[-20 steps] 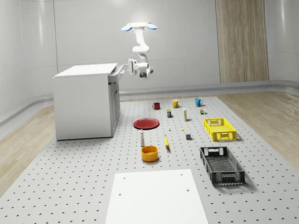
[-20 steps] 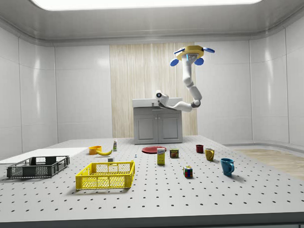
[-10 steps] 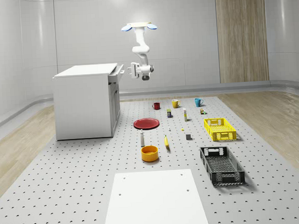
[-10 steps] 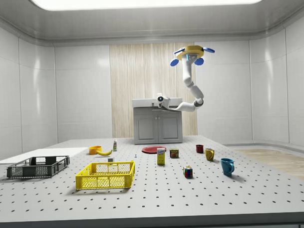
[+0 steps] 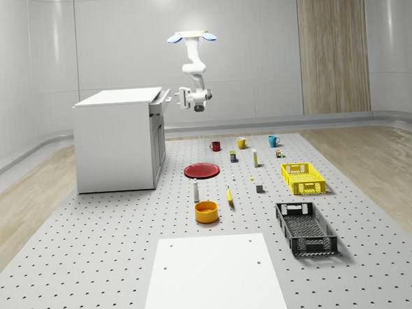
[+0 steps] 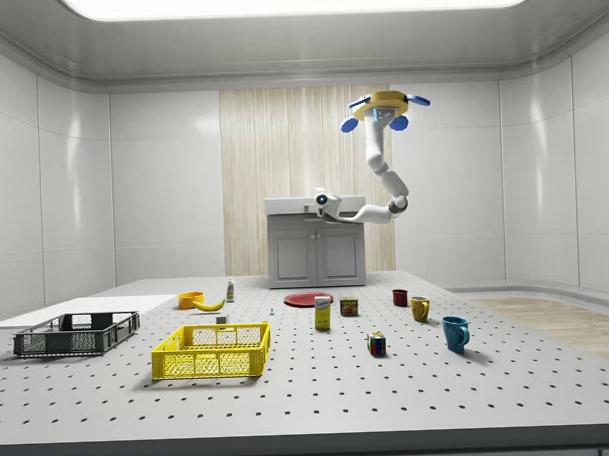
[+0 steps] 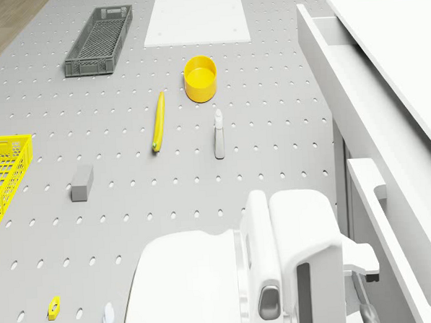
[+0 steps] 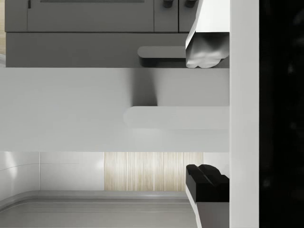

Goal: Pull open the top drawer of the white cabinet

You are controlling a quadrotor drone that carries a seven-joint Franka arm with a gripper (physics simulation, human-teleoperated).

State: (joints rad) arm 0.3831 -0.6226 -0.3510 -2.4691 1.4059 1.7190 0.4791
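Claw fingers apart, that's the picture from the wrist view: the gripper [image 8: 206, 116] has one pale fingertip [image 8: 207, 53] on one side and a dark one on the other, and the drawer's handle [image 8: 156, 117] lies right between them, with a clear gap to each finger, so nothing is clamped. Over in the whole-scene view, the gripper [image 5: 181, 98] sits level with the top of the white cabinet [image 5: 118, 142], just off its right-hand face, right at the top drawer [image 5: 158, 105]. And that drawer stands out a little from the cabinet front; the drone view shows its rim [image 7: 324, 62] poking past the cabinet top, with the open inside just visible. The white cabinet itself stands on the left side of the pegboard table [image 5: 92, 238], toward the far end.

Up above, the drone [image 5: 192, 36] hovers high in the air, right of the cabinet, its arm [image 5: 195, 65] curling down and back toward the drawer. Nearer on the table we've got a red plate [image 5: 202, 170], a yellow bowl [image 5: 206, 211] and a banana [image 5: 229, 195], while a yellow crate [image 5: 302, 178] and a black crate [image 5: 305, 227] sit well off to the right, apart from the action
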